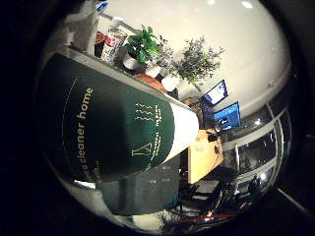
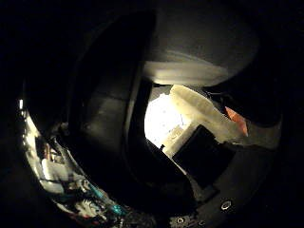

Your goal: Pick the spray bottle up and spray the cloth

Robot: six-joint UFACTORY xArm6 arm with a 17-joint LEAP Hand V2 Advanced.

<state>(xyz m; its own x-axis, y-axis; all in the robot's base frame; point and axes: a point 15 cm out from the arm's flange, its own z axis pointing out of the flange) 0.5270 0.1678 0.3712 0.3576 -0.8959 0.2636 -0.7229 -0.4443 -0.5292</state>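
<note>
- One spray bottle [image 1: 113,128]: dark green label with pale print over a white body, filling much of the little-finger-side palm view, so it lies close against the palm.
- Thumb-side palm view: mostly dark. Large curved black and grey forms crowd the lens; a white and black part of the right hand [image 2: 204,128] crosses a bright gap behind them.
- State of the fingers [image 2: 194,111]: cannot tell. One pale segment shows near the bottle, but whether it curls round the bottle or merely lies alongside is not visible.
- Contact between fingers and bottle: not resolvable in either view.
- The bottle's nozzle and trigger: not identifiable in either view.
- Cloth: not identifiable in either view.
- Beyond the bottle, away from the palm, a bench [image 1: 147,81] edge runs past the label.
- On the bench: three potted plants counted, one broad-leaved in a white pot [image 1: 140,46], one smaller beside it [image 1: 160,59], one bushy with fine grey-green leaves [image 1: 197,61].
- One can with red and white markings [image 1: 113,44] stands just beside the broad-leaved plant, on its far side from the other two plants.
- Further off: two lit monitors [image 1: 226,115], one above the other, near a wooden desk [image 1: 204,155].
- White wall [image 1: 246,44] behind the plants.
</note>
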